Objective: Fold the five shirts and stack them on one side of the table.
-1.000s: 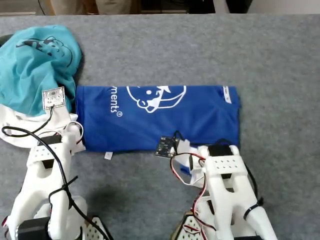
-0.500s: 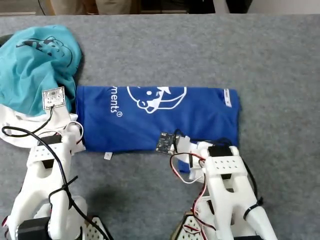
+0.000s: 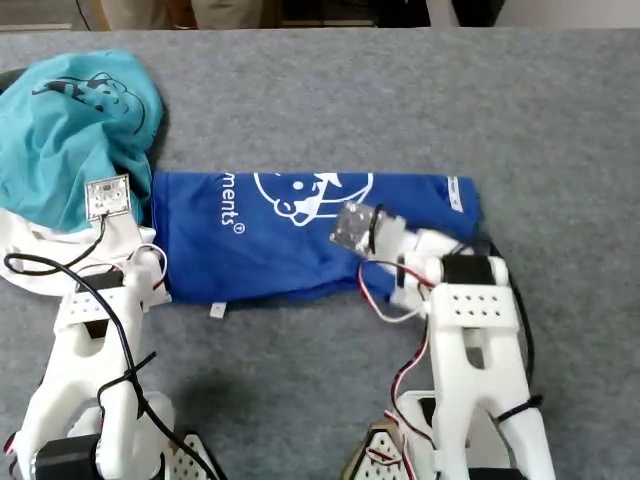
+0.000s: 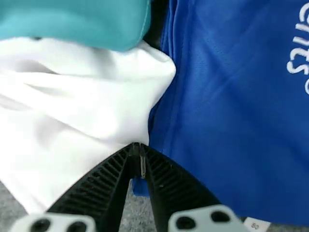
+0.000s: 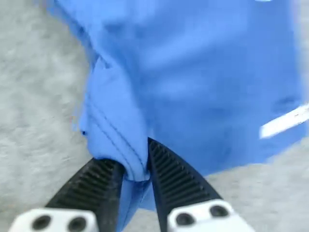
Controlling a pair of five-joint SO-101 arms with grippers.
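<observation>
While my right claw (image 5: 135, 157) pinches a fold of the blue shirt (image 3: 270, 245) at the table's (image 3: 400, 100) middle, my left claw (image 4: 138, 150) sits closed at the hem nearest the table's left edge; white lettering (image 3: 228, 205) faces up.

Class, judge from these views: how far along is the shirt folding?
Done: nothing stacked yet. In hand: the right claw pinches a fold of the flat royal-blue printed shirt. To do: finish it, then the crumpled teal shirt and white shirt heaped beside it.

Blue shirt (image 3: 260, 250) smooth matt cloth, white shirt (image 4: 72, 121) likewise, table (image 3: 400, 100) fuzzy felt, right claw (image 5: 135, 157) ribbed plastic
</observation>
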